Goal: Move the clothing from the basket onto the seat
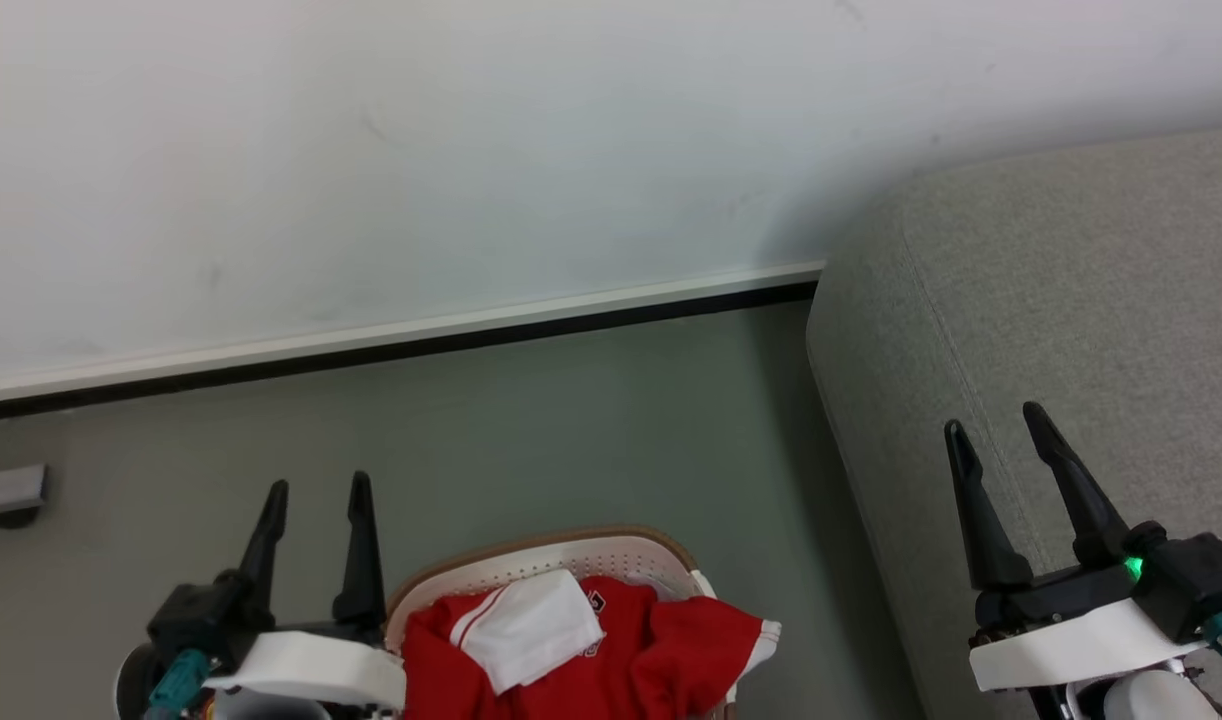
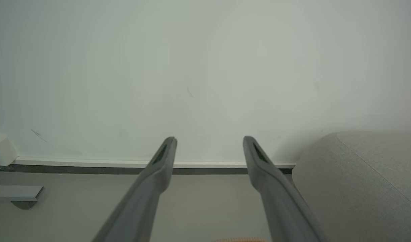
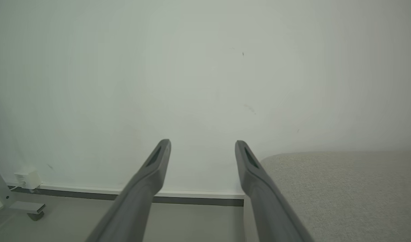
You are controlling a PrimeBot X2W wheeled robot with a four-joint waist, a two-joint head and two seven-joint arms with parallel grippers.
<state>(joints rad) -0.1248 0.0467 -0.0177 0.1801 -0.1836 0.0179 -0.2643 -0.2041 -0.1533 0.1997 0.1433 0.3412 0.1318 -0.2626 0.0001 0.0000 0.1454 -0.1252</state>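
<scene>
Soft red garments with white panels and striped trim [image 1: 661, 655] lie heaped in the oval white perforated plastic basket with a tan rim [image 1: 611, 556], and a sleeve spills over its right rim. The basket stands on the grey-green floor [image 1: 571, 430], near the large grey woven-fabric sofa [image 1: 1071, 300]. The left pincer [image 1: 318, 485] is beside the basket, fingers apart and empty. The right pincer [image 1: 993, 418] is over the sofa's edge, likewise apart and empty.

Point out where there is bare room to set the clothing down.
The seat shows bare grey fabric from its rounded edge to the open right gripper. Bare floor lies between skirting, seat and basket. Crowded: the basket, heaped with clothing spilling over its rim, beside the open left gripper.
</scene>
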